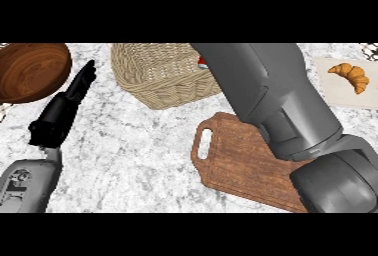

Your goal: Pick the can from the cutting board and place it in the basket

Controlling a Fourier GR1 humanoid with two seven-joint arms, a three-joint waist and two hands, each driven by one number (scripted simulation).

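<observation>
Fingers of our left hand [72,97] rest straight, holding nothing; our right hand's state we cannot tell, hidden behind its forearm [277,95]. The cutting board [244,162] lies bare. A red-white sliver, likely the can [201,62], shows over the basket [159,75]. Release low inside. Bowl [29,70] and croissant [351,75] flank it.

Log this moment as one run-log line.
stage: placing | right forearm over basket | can: sliver visible at basket | right hand: hidden | cutting board: no can visible | left hand: open, resting left
</observation>
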